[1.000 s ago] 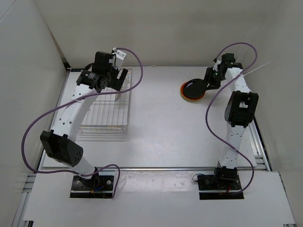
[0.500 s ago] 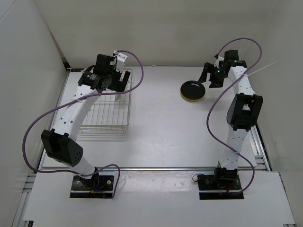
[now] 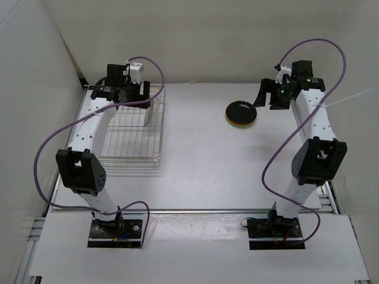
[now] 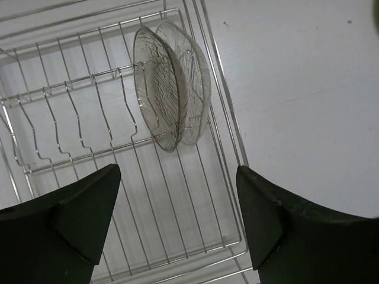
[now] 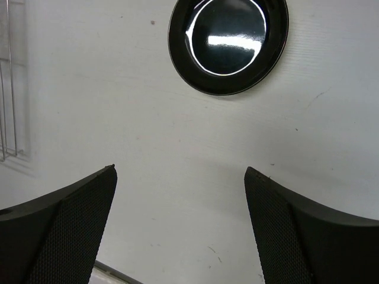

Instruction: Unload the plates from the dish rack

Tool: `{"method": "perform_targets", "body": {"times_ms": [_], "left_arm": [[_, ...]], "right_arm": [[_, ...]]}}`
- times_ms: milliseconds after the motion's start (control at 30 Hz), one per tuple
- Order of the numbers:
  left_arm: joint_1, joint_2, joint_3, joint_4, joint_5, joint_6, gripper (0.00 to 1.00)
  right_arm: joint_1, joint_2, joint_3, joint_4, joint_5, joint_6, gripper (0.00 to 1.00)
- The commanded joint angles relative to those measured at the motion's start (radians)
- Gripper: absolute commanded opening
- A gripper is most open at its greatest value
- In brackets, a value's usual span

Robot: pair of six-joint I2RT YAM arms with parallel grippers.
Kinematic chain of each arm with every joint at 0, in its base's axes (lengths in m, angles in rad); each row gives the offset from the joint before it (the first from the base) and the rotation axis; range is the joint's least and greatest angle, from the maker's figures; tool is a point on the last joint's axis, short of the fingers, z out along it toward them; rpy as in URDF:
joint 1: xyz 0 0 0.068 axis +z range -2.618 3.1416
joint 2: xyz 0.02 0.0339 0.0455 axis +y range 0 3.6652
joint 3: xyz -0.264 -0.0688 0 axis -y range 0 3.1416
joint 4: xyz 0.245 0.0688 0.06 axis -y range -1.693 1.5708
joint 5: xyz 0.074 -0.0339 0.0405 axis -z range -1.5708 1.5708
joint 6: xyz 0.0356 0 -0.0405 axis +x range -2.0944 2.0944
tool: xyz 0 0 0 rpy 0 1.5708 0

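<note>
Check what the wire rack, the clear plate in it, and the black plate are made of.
Silver wire dish rack: thin bare metal rod, shiny, probably steel. Clear round plate: see-through with streaky pattern, glass or clear plastic. Glossy black round plate: sharp mirror highlight, glazed ceramic or plastic, can't tell.

Clear glass plate (image 4: 163,89) with streaky lines in a silver wire-grid dish rack (image 4: 59,106). Glossy black plate (image 5: 228,44), with an orange plate (image 3: 230,120) edging its seven o'clock.
</note>
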Motion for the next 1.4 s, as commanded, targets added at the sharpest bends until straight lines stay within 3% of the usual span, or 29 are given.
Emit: {"method": "perform_targets", "body": {"times_ms": [0, 500, 600, 633, 900, 967, 1100, 1367], "left_arm": [[0.044, 0.072, 0.069, 0.036, 0.134, -0.052, 0.89], [0.073, 0.262, 0.116, 0.093, 0.175, -0.08, 0.9], [0.073, 0.274, 0.125, 0.093, 0.175, -0.089, 0.84], [0.073, 0.287, 0.125, 0.083, 0.175, -0.089, 0.76], [0.073, 0.296, 0.125, 0.092, 0.155, -0.089, 0.74], [0.073, 0.305, 0.125, 0.092, 0.155, -0.089, 0.64], [0.064, 0.317, 0.134, 0.092, 0.146, -0.089, 0.56], [0.044, 0.336, 0.145, 0.073, 0.145, -0.08, 0.52]], "right_arm": [[0.003, -0.064, -0.043, -0.008, -0.001, -0.042, 0.91], [0.031, -0.134, -0.158, -0.008, 0.017, -0.09, 0.91], [0.031, -0.143, -0.158, -0.008, 0.008, -0.09, 0.91], [0.031, -0.143, -0.158, -0.008, -0.003, -0.09, 0.91], [0.031, -0.152, -0.168, -0.008, -0.012, -0.09, 0.91], [0.031, -0.152, -0.177, -0.008, -0.021, -0.09, 0.91], [0.031, -0.161, -0.177, -0.008, -0.021, -0.09, 0.91], [0.031, -0.17, -0.186, -0.008, -0.021, -0.09, 0.9]]}}
